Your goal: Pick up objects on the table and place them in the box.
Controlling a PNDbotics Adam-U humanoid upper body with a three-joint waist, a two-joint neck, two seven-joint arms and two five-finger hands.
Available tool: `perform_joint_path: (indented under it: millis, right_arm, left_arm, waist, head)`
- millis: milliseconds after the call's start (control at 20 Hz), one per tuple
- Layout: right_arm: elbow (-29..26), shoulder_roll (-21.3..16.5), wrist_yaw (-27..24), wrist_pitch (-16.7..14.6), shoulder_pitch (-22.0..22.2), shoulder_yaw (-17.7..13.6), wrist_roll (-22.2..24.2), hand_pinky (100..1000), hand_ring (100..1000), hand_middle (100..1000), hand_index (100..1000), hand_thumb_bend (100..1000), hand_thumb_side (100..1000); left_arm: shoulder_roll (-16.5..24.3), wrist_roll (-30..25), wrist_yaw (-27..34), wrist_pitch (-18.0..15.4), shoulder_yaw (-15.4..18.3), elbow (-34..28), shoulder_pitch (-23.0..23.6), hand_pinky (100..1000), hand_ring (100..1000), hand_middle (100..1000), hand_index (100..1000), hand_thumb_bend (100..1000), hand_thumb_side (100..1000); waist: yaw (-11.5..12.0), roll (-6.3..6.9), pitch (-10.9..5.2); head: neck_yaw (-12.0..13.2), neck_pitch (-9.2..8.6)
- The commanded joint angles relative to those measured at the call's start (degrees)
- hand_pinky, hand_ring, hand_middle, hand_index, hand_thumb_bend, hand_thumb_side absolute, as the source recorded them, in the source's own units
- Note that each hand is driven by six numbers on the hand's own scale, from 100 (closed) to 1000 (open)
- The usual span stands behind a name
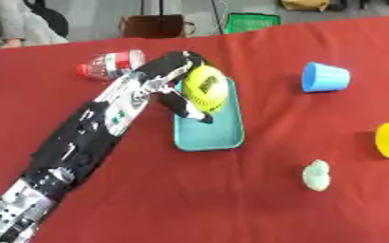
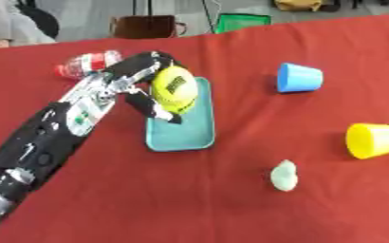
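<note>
My left hand (image 1: 178, 76) reaches in from the lower left and is shut on a yellow-green ball (image 1: 204, 88) with a dark logo, fingers over its top and thumb below. It holds the ball over the far half of a shallow teal box (image 1: 210, 135) on the red table. A clear plastic bottle (image 1: 111, 64) with a red label and cap lies on its side just left of the hand. A blue cup (image 1: 323, 77) lies on its side at the right. A yellow cup (image 2: 375, 140) lies at the right edge. A pale green lump (image 1: 317, 175) sits in front of the box, to its right. My right hand just shows at the right edge, by the yellow cup.
The red table (image 1: 256, 204) slants up to the right. Beyond its far edge stand a brown bag (image 1: 153, 25) and a green crate (image 1: 253, 22) on the floor. A seated person shows at the far left corner.
</note>
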Motion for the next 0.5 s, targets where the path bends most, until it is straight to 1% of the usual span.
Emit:
perform_joint_path:
  millis: [50,150,300,350,450,500]
  right_arm:
    - [-0.34,-0.47,-0.56,-0.08,-0.85,-0.13,0.16,645,689,724,925,762,538]
    - [-0.35,-0.44,-0.6,-0.08,-0.86,-0.2,0.14,646,689,725,926,762,539]
    - [-0.37,-0.5,-0.62,-0.11,-0.81,-0.32,0.06,646,689,725,926,760,541]
    - [-0.36,-0.52,-0.61,-0.12,-0.79,-0.36,0.03,646,689,725,926,759,542]
    - [-0.36,-0.53,-0.6,-0.1,-0.78,-0.42,-0.02,646,689,725,926,759,542]
    - [-0.36,-0.52,-0.6,-0.09,-0.77,-0.43,-0.03,646,689,725,926,759,543]
  left_arm:
    - [0.41,-0.23,-0.95,-2.27,0.48,-0.56,-0.35,837,868,910,939,818,784]
    - [0.38,0.89,-1.5,-3.65,1.36,-1.13,0.06,884,900,938,956,832,825]
    - [0.52,4.43,-2.44,-4.25,3.79,-3.31,0.74,890,906,943,956,857,834]
    - [0.66,5.46,-2.69,-4.11,4.47,-4.24,0.97,897,908,940,953,903,780]
    - [1.36,7.64,-4.24,-3.02,6.32,-7.05,1.42,898,909,940,954,927,747]
    - [1.54,8.54,-4.92,-2.31,7.25,-8.36,1.72,882,903,938,953,928,714]
  waist:
    - [0.08,-0.47,-1.1]
    - [0.23,-0.52,-1.07]
    - [0.45,-0.64,-1.01]
    - [0.51,-0.65,-1.0]
    - [0.76,-0.59,-1.01]
    - [0.86,-0.6,-1.01]
  head:
    - [0.23,0.34]
    - [0.16,0.34]
    - [0.0,0.34]
    - [-0.03,0.34]
    - [-0.16,0.34]
    - [-0.35,0.34]
